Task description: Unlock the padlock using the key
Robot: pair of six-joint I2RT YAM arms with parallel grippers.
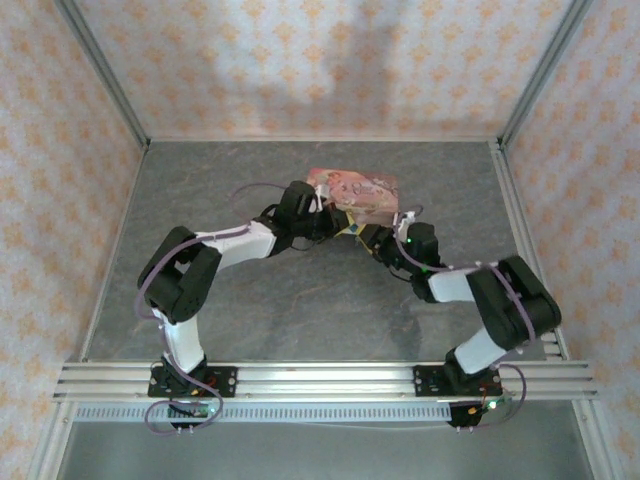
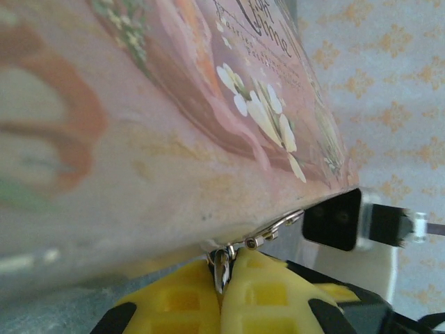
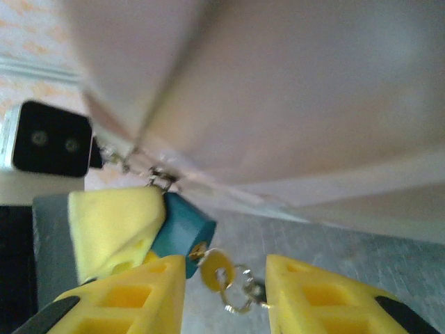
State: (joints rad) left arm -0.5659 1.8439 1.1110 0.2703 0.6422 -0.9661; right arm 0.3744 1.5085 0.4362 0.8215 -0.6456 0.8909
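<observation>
1. Top view: both arms reach across the grey desk (image 1: 300, 310) and meet at the near edge of a pink box (image 1: 355, 188), which sits tilted towards the back. The left pincer (image 1: 332, 222) and the right pincer (image 1: 368, 236) sit just beside each other under that edge. At this size I cannot tell the padlock and the key apart from the yellow pads.
2. Left wrist view: the printed face of the pink box (image 2: 174, 139) looms close above. The left pincer (image 2: 224, 278) has its yellow fingers (image 2: 268, 299) pressed together on a thin silvery metal loop at the top of the padlock (image 2: 222, 268). A small metal clasp (image 2: 272, 233) links the loop to the box's lower edge.
3. Right wrist view: the bluish padlock (image 3: 182, 233) hangs below the box edge, touching a yellow finger of the left pincer (image 3: 115, 226). The key (image 3: 215, 270) sits at the padlock's lower end, with a wire ring (image 3: 240, 296) dangling from it. The right pincer (image 3: 224, 264) is spread apart, one finger on each side of the key, neither pad touching it.
</observation>
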